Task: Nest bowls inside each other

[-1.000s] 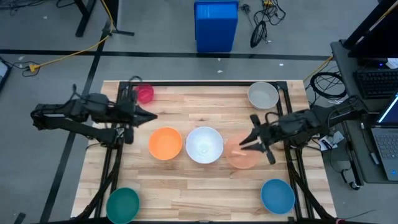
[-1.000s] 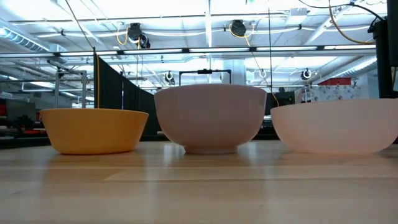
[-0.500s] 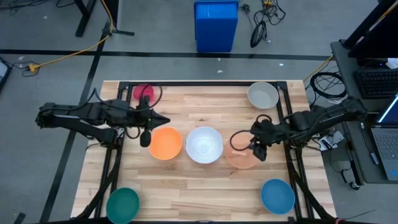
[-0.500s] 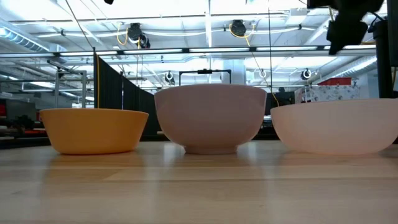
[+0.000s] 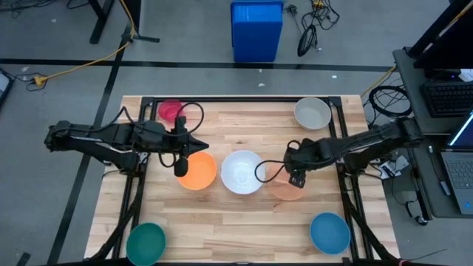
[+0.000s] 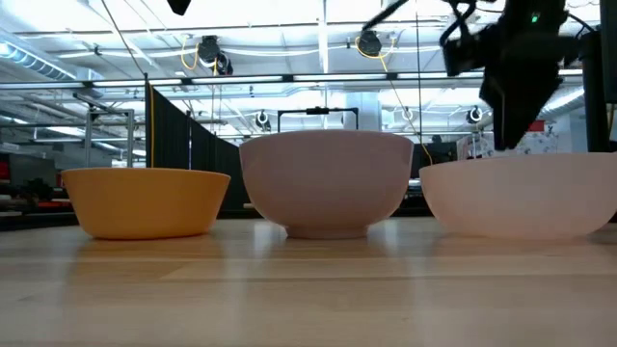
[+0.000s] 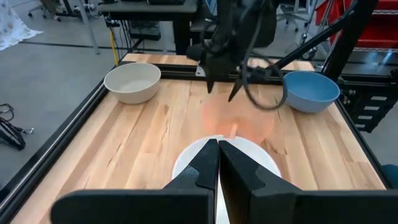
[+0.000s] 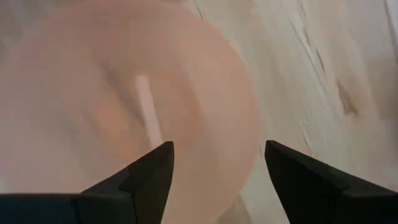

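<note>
Right gripper (image 5: pixel 295 179), jaws spread wide, hangs over the peach bowl (image 5: pixel 288 191) at centre-right of the high view, seemingly lining up on its rim, while the shut left gripper (image 5: pixel 198 145) hovers by the orange bowl (image 5: pixel 197 171).

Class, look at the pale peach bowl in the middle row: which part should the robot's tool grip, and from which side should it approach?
Grip the rim of the pale peach bowl, coming down from above with one finger inside and one outside. It sits upright, mouth open, and its wall is thin and curved. The open right tool hangs just above it. Its side away from the white bowl looks roomiest.
</note>
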You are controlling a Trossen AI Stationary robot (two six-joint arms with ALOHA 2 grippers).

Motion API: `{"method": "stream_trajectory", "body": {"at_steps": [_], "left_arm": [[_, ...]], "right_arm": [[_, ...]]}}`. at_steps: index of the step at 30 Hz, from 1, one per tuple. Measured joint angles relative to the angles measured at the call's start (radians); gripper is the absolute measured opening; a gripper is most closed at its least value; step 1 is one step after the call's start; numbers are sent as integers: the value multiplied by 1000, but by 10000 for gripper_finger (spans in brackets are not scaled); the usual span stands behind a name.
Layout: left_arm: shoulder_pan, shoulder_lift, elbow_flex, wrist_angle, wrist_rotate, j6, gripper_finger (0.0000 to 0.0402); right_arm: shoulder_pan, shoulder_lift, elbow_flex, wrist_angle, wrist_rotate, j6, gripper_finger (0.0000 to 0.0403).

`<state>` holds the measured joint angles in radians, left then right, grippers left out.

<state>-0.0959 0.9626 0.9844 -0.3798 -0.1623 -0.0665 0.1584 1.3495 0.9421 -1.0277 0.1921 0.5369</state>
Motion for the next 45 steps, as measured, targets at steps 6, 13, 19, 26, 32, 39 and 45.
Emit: {"method": "stream_trajectory", "body": {"at_steps": [6,13,19,26,32,39,45], "left_arm": [[0,0,0,-4,0,-5,0],[-2,0,0,-5,0,-7,0],[-7,-1,0,-6,0,-28,0],[-18,0,0,-24,1,-34,0],[-18,0,0,-26,0,-34,0],[-18,0,0,-26,1,-33,0],[-18,0,0,-26,1,-33,0]], "right_arm": [[-62,95,0,0,1,-65,240],[-123,185,0,27,-8,-138,219],[-153,220,1,68,-9,-157,152],[-167,224,1,91,-35,-158,58],[-164,220,3,89,-53,-165,9],[-150,164,59,-75,-140,-143,1],[-75,79,180,-247,-140,-97,1]]}}
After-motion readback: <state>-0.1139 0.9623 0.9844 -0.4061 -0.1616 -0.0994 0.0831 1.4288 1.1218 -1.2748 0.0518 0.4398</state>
